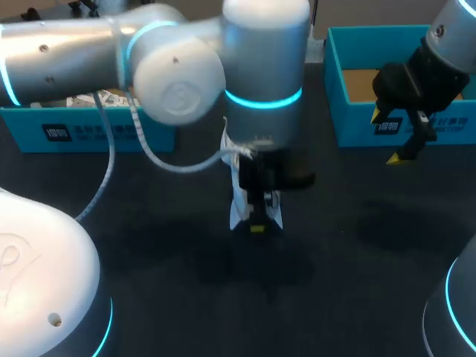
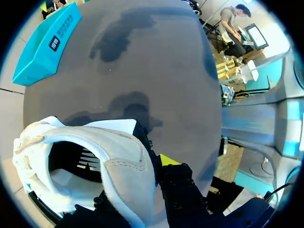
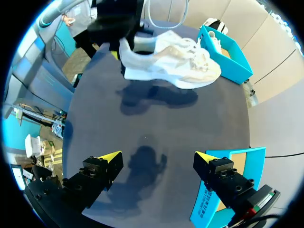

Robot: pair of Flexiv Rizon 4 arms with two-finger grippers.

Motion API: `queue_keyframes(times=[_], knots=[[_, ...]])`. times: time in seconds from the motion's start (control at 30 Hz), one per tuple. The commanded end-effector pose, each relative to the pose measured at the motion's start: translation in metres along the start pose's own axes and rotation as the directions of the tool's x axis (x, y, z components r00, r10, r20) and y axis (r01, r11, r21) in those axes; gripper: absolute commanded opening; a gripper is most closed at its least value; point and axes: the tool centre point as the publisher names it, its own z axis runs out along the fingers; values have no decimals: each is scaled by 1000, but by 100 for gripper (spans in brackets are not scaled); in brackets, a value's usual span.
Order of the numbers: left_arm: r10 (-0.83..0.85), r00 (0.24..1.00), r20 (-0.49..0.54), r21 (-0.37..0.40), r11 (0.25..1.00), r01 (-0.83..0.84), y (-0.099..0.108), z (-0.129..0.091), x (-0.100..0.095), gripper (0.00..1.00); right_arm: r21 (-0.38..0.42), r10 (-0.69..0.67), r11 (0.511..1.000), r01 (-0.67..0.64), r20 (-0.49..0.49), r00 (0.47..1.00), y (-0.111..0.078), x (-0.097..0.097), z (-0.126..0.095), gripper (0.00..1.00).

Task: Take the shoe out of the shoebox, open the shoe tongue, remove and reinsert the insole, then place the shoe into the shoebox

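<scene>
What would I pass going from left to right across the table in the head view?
First the blue box with a shoe inside, then the white shoe near the middle, then the open blue box at the right.

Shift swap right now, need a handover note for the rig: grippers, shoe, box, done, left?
Left gripper: shut on the shoe at its heel, holding it above the middle of the table.
Right gripper: open, empty, beside the shoebox.
Done: shoe is out of the box.
Left: open the tongue, pull and refit the insole, put the shoe back.
</scene>
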Motion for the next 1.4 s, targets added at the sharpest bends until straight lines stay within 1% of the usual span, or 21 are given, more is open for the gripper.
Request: queue_keyframes(times=[0.03, 0.2, 0.37, 0.43, 0.57, 0.7, 0.83, 1.0, 1.13, 1.4], knots=[[37, 999, -23, -1, 999, -37, 16, -53, 0, 0, 4, 1, 1000, -1, -1, 1000, 1, -1, 1, 100], [58, 998, -11, 5, 998, -58, 22, -70, 3, 0, 4, 1, 1000, -1, -1, 1000, 1, -1, 1, 100], [65, 998, -1, 11, 998, -65, 24, -75, 5, 0, 4, 1, 1000, -1, -1, 1000, 1, -1, 1, 100], [73, 997, 4, 1, 997, -73, 26, -75, 5, 0, 4, 1, 1000, -1, -1, 1000, 1, -1, 1, 100], [79, 997, 0, 5, 997, -79, 32, -79, -1, 0, 4, 1, 1000, -1, -1, 1000, 1, -1, 1, 100], [109, 994, -3, 9, 994, -109, 45, -83, -12, 0, 4, 1, 1000, -1, -1, 1000, 1, -1, 1, 100], [129, 991, -18, 18, 992, -129, 65, -89, -29, 0, 4, 1, 1000, -1, -1, 1000, 1, -1, 1, 100], [168, 986, -11, 9, 986, -168, 99, -100, -49, 0, 4, 1, 1000, -1, -1, 1000, 1, -1, 1, 100], [171, 985, -16, 0, 985, -171, 125, -108, -71, 0, 4, 1, 1000, -1, -1, 1000, 1, -1, 1, 100], [191, 981, -20, -8, 981, -192, 180, -114, -115, 0, 4, 1, 1000, -1, -1, 1000, 1, -1, 1, 100]])
